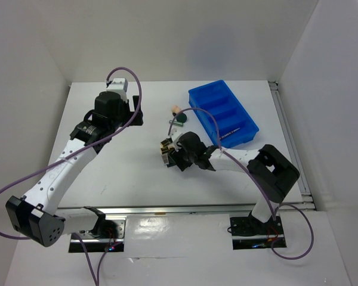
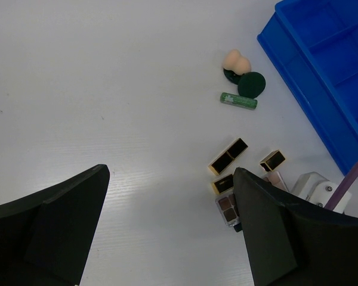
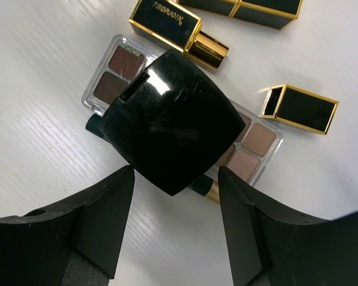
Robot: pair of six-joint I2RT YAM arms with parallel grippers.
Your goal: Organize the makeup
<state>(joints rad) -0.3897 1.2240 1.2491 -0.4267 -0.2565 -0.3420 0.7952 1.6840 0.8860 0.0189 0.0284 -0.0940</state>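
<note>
The makeup lies in two groups on the white table. A black square compact (image 3: 173,119) rests on a pinkish-brown palette (image 3: 253,146), with a slim pencil (image 3: 207,190) under it and black-gold lipstick tubes (image 3: 167,25) around it. My right gripper (image 3: 176,199) is open just short of the compact's near corner, also seen from above (image 1: 169,152). A beige sponge (image 2: 237,61), a green round piece (image 2: 251,84) and a green tube (image 2: 238,100) lie farther back. My left gripper (image 2: 170,179) is open and empty above bare table, left of the lipsticks (image 2: 228,156).
A large blue plastic bin (image 1: 224,113) with several compartments stands at the back right; a slim pencil-like item (image 1: 234,132) lies in its near compartment. White walls enclose the table. The right arm's cable (image 1: 209,122) arches over the bin.
</note>
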